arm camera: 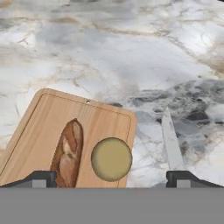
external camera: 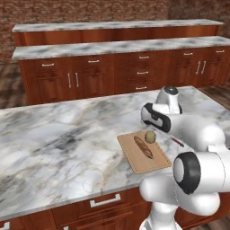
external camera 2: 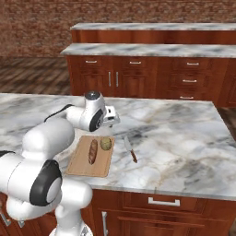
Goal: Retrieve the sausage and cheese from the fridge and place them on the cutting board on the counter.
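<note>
**Knife and back cabinets**

Knife [arm camera: 171, 144] lying flat on the marble, blade [external camera 2: 127, 143] grey, handle [external camera 2: 133, 156] dark red, just inside the right-hand fingertip. Beyond the fingers, well apart: wooden cabinets [external camera: 117, 72] with silver handles, brick wall [external camera 2: 115, 11] behind.

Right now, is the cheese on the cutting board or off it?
On it. The cheese rests on the cutting board beside the sausage, near the board's edge; the open tool hangs above.
</note>
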Controlling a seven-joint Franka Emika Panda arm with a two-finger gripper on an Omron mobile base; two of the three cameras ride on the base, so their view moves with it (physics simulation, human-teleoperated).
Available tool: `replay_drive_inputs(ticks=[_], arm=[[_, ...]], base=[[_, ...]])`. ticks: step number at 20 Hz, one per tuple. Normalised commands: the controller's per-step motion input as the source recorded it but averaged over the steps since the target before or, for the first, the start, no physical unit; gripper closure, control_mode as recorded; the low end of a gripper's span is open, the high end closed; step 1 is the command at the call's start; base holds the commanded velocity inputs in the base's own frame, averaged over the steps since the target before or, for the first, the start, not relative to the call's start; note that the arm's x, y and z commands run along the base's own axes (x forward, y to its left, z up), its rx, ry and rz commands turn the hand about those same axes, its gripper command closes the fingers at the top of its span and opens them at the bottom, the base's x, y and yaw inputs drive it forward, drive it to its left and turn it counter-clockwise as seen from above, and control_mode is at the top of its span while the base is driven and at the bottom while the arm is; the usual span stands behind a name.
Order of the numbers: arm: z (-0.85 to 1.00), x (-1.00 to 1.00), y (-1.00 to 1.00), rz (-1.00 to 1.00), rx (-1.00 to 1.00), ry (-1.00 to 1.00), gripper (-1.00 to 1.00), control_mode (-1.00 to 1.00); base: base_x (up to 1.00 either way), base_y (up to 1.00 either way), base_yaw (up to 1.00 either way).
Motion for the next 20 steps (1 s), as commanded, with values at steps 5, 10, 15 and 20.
replay_drive_inputs(ticks=[5,10,15,20], arm=[[0.94,-0.58,0.00,-0.12,-0.04,0.00,-1.00,-1.00],[0.85,-0.85,0.00,-0.07,-0.06,0.00,-1.00,-1.00],[0.97,-0.89,0.00,0.00,0.10,-0.02,-1.00,-1.00],[1.00,-0.80,0.00,0.00,0.18,-0.01,-1.00,-1.00]], base=[[0.00,0.00,0.00],[0.00,0.00,0.00],[0.00,0.00,0.00],[0.00,0.00,0.00]])
